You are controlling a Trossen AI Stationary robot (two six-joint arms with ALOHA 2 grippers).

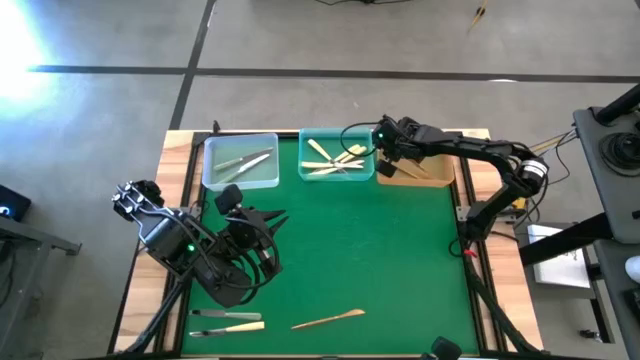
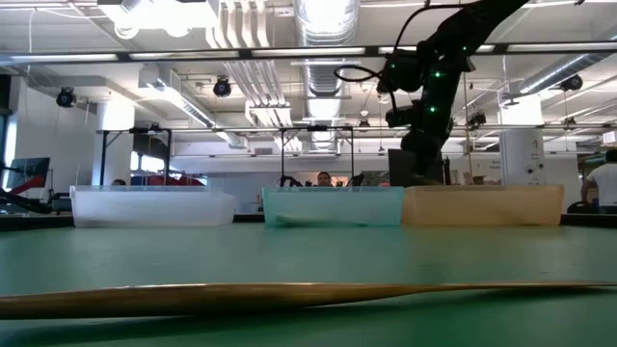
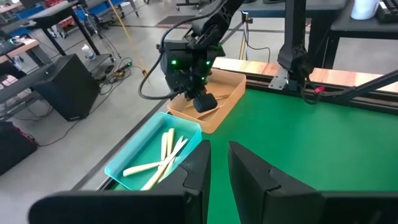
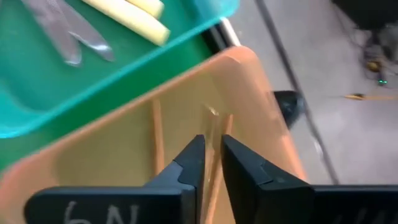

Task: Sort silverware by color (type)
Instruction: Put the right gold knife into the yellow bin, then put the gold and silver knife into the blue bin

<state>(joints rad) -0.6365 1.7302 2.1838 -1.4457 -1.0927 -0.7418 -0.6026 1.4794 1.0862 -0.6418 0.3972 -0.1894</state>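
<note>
A green mat [image 1: 400, 260] covered the table, with three trays in a row along its far edge. At the near left corner lay a silver utensil [image 1: 215, 314] and, just beside it, a cream one [image 1: 235, 326]. Above them the left gripper [image 1: 262, 224] hung over the mat's left side, well apart from the trays, its jaws a narrow gap apart and empty.

At the far left corner stood the clear tray [image 1: 212, 176], holding silver pieces [image 1: 245, 160]. Near the middle of the near edge lay a single wooden utensil [image 1: 328, 320].

The teal tray [image 1: 305, 140] sat at the centre of the far edge, with cream pieces [image 1: 335, 160] crossed inside it and a silver one [image 4: 68, 40] among them.

The tan tray [image 1: 440, 178] stood beside it toward the far right corner. The right gripper [image 1: 385, 168] reached down into this tray, its jaws slightly parted, with wooden pieces [image 4: 157, 134] lying on the tray floor right by the fingertips [image 4: 193, 152]. I could not tell whether the fingertips touched any of them.
</note>
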